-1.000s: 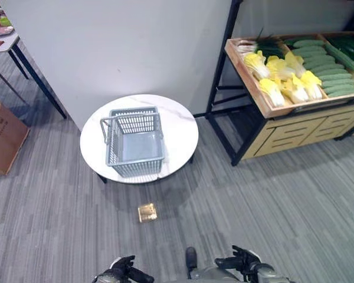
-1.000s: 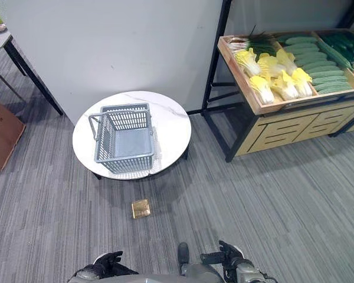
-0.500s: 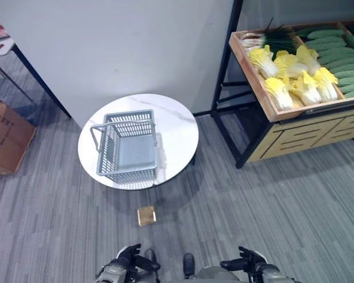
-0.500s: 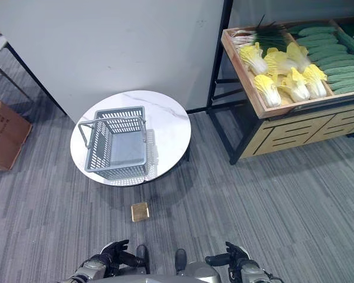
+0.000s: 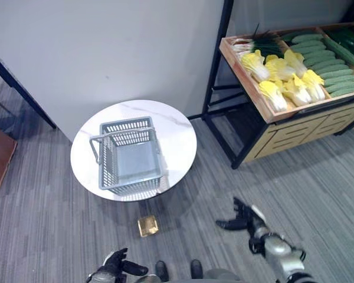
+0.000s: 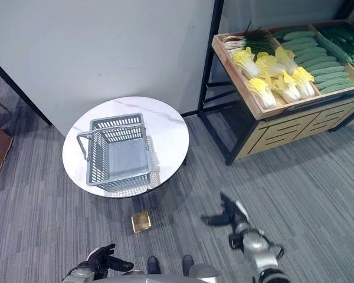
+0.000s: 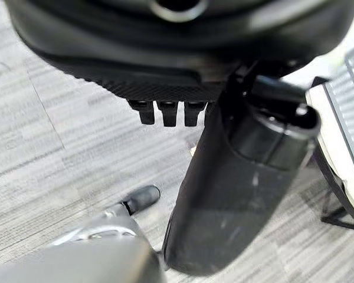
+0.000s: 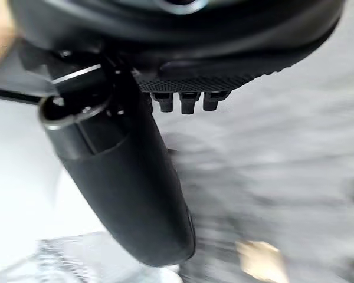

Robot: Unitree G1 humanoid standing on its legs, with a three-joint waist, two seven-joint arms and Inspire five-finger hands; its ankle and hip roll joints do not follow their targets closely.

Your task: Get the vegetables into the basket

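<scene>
Well beyond both hands' seemingly relaxed fingers (image 5: 243,212), vegetables (image 5: 286,79) fill the shelf; basket (image 5: 130,156) sits apart.

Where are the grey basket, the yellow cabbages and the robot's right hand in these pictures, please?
Grey basket (image 5: 131,162): left eye view, on its floor.
Yellow cabbages (image 5: 286,76): left eye view, middle of the pile.
Right hand (image 5: 243,217): left eye view, on its palm.

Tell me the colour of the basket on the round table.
Grey basket, plainest in the left eye view.

Grey striped carpet (image 5: 318,177), white wall (image 5: 106,47)
</scene>
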